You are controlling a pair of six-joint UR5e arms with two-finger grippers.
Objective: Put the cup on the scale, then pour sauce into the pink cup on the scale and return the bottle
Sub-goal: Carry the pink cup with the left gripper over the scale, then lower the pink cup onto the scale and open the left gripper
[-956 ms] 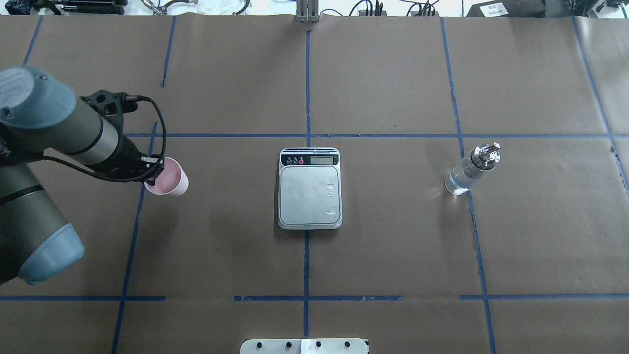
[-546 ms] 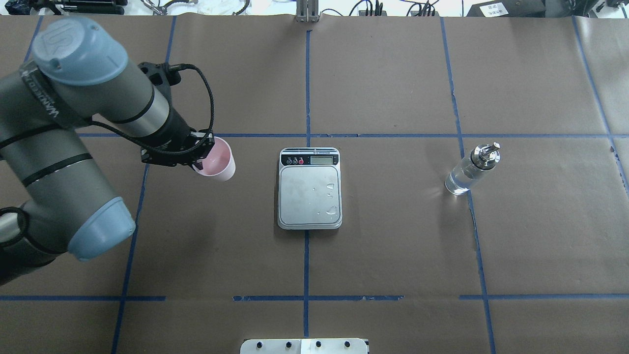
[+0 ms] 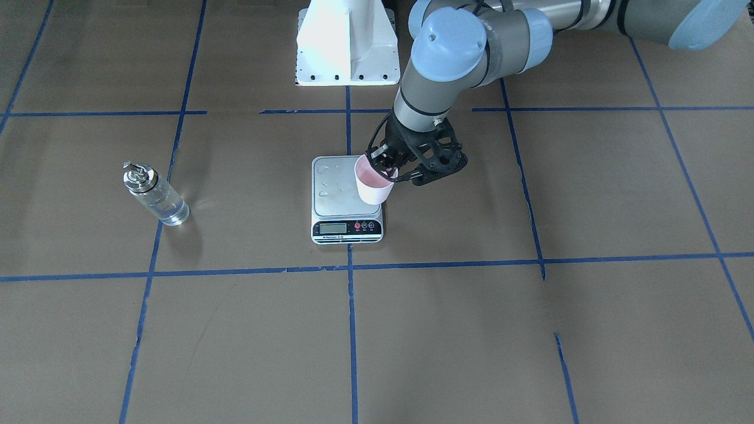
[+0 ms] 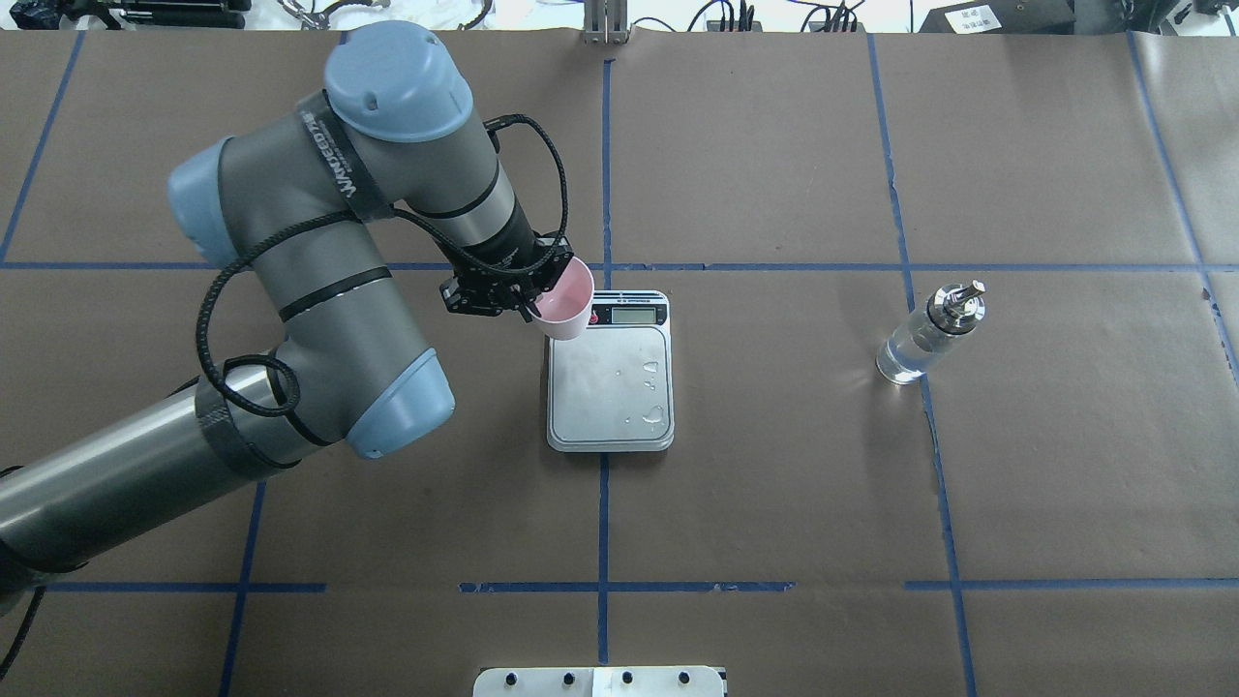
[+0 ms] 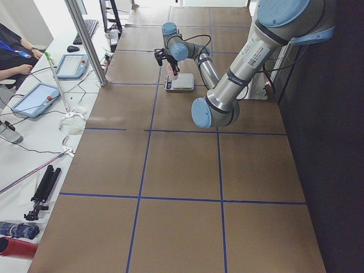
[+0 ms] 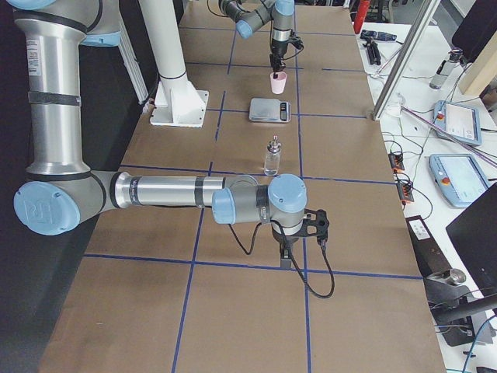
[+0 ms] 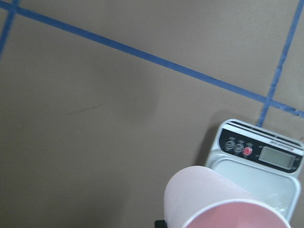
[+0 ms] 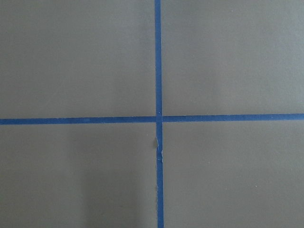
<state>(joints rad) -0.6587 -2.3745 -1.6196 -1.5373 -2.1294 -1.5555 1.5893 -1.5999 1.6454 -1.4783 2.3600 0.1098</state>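
My left gripper [image 4: 530,298] is clamped on the rim of the pink cup [image 4: 565,310], which looks to be lifted clear of the surface. Just below and ahead of the fingers lies the kitchen scale [image 4: 605,387]. The cup hangs over its display-end corner, not over the middle of the platform. If I let go here, I judge it would land on the edge or the buttons and tip. Droplets [image 4: 657,416] further along the platform could let the base slide. Far beyond the scale the glass bottle [image 4: 920,341] stands well apart, with open paper between. The right gripper [image 6: 287,256] hangs over bare table, empty, and I cannot tell whether it is open or closed.
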